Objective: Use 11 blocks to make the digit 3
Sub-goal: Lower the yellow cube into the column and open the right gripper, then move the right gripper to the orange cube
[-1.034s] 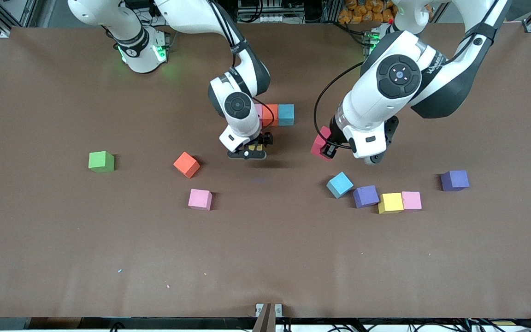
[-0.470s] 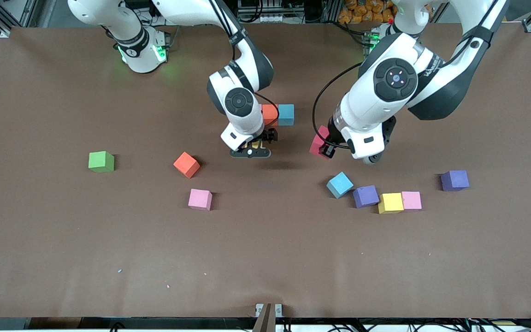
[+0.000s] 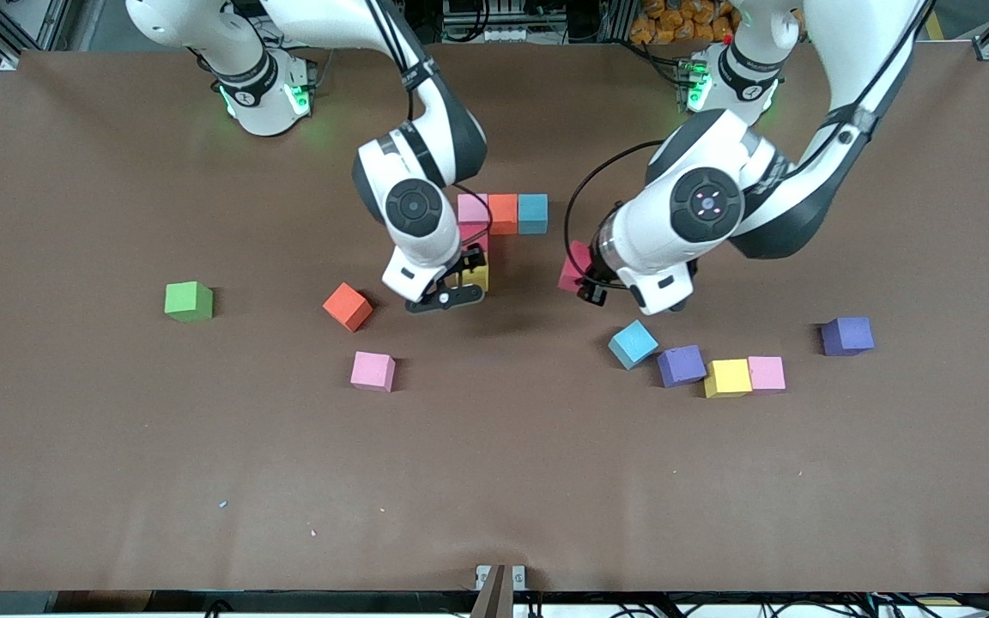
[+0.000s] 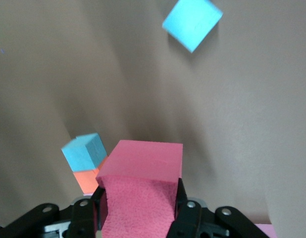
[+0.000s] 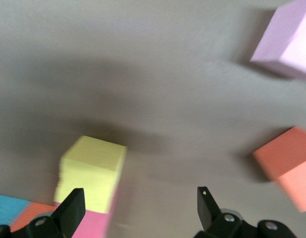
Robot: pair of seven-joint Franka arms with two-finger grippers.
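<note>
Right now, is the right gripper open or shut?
Open. The right gripper shows its two fingers wide apart with bare table between them, holding nothing; the yellow block sits on the table beside one finger.

My left claw (image 4: 141,214) is black and clamps a dark red block (image 4: 142,186), while my right claw (image 5: 138,208), black too, stands spread above the brown table (image 3: 494,481) by a yellow block (image 5: 91,171). The row farthest from the front camera runs pink (image 3: 471,208), orange (image 3: 503,213), light blue (image 3: 533,213). Loose cubes show green (image 3: 189,300), orange (image 3: 348,306), pink (image 3: 373,371), light blue (image 3: 633,343), purple (image 3: 682,365), yellow (image 3: 727,378), pink (image 3: 767,373) and purple (image 3: 847,335).
</note>
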